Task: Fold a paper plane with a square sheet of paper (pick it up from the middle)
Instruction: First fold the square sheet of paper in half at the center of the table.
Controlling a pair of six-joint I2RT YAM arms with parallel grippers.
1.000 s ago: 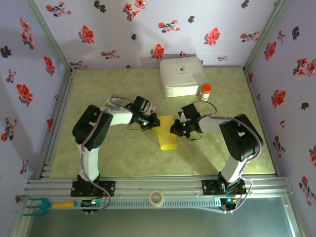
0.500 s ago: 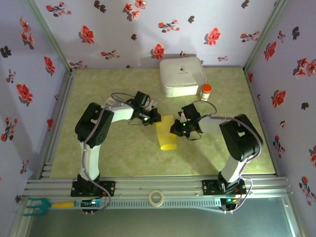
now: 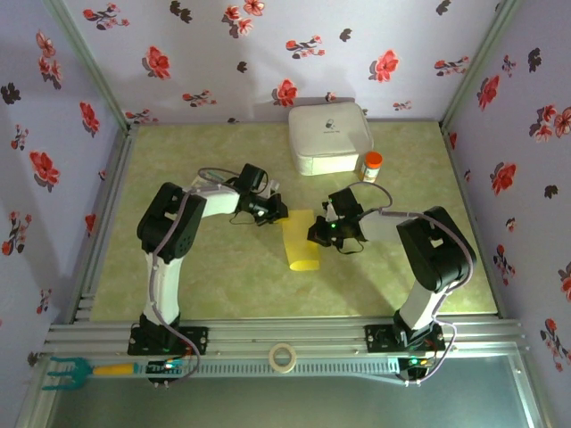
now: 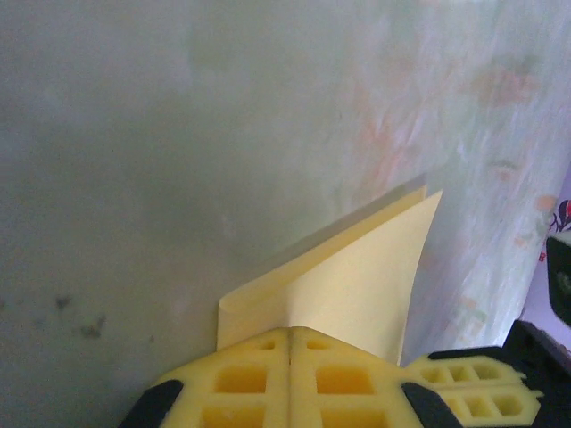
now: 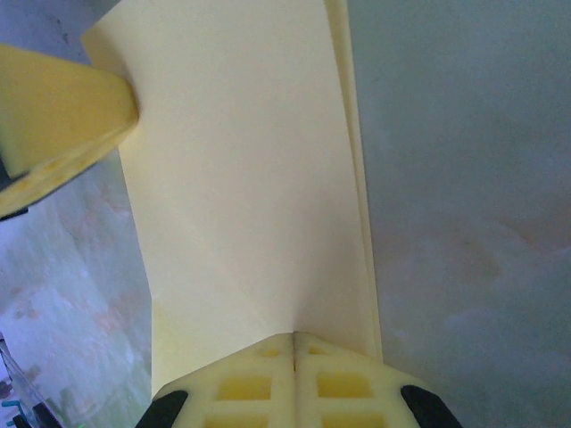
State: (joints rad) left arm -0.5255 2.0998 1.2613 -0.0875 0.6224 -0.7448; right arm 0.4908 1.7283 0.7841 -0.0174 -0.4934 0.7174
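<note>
Lying on the table (image 3: pixel 178 285) between the arms in the top view, the folded yellow sheet of paper (image 3: pixel 303 248) has the left fingers (image 3: pixel 275 212) at its far left corner and the right fingers (image 3: pixel 316 234) at its right edge. The left wrist view shows the left fingers clenched on a corner of the sheet. The right wrist view shows the right fingers pinching its edge, creases meeting at their tips.
</note>
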